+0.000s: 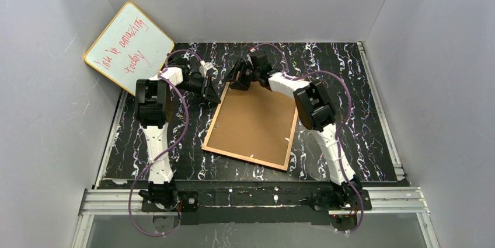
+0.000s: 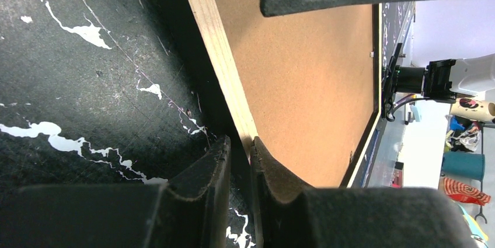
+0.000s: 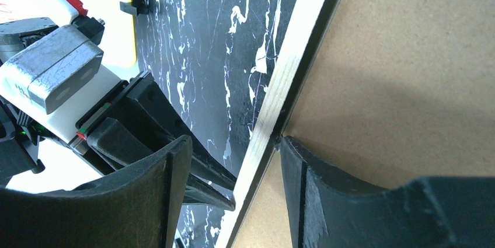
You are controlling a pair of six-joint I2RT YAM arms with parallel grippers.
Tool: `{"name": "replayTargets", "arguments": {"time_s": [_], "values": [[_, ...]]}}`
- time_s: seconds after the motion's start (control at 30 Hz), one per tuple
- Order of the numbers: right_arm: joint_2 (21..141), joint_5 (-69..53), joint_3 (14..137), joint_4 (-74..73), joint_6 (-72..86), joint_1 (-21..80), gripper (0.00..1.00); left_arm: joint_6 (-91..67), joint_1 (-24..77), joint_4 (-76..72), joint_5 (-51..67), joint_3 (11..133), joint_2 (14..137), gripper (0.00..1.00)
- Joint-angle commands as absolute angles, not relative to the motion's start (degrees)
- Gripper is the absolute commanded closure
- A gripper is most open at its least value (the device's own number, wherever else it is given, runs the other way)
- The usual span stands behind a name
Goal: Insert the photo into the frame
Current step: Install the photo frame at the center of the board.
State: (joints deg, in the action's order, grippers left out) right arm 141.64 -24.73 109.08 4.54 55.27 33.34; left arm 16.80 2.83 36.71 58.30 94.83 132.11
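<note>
**Inspector:** The left gripper has its jaws drawn nearly together and rests against the outer side of the light wood rail of the frame. One finger sits on the rail's outer side. The other sits there too, clear of the brown backing panel.

**Assistant:** What is that contact for?

**Inspector:** In my judgement it steadies or tips the frame near its corner while the other arm attends to the panel. I cannot tell whether that corner is raised off the tabletop.

**Assistant:** And the right gripper?

**Inspector:** The right gripper has its jaws wide and holds nothing. It straddles what looks to be the same rail, just beside the left gripper. One fingertip touches the seam where panel meets rail. The other stands clear on the outer side, above the tabletop.

**Assistant:** How do you read that?

**Inspector:** It is probably seeking purchase at the panel's edge, either to lift it out or to seat it. The views do not settle which.

**Assistant:** How does the frame lie from the grippers?

**Inspector:** It lies back upward and extends away from both grippers, toward the robot. The two grippers meet at its far end, by the left corner. The panel fills the opening between the rails.

**Assistant:** Where is the photo?

**Inspector:** It is not visible in any view. It may lie beneath the panel, but I cannot confirm that. Until it is located, I judge the task unverified. A whiteboard leans well beyond the left gripper's outer side and plays no part.
</note>
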Motion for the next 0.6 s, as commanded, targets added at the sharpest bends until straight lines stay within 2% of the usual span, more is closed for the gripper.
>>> {"name": "replayTargets", "arguments": {"time_s": [0.0,0.3,0.47,0.57], "values": [[145.46,-28.98,113.10,1.52,54.82,34.53,0.34,20.87,5.35,41.01,52.54,91.02,132.80,0.85],[143.84,-29.07,115.53,1.17,53.62,33.46,0.30,22.42,5.54,43.68,51.80,91.72,132.30,0.85],[135.85,-26.51,111.71,2.14,51.93,28.86,0.20,25.52,4.49,48.85,50.96,94.29,131.61,0.83],[128.17,-25.23,104.39,4.93,51.14,25.19,0.14,28.33,3.48,52.67,49.78,95.61,130.37,0.79]]}}
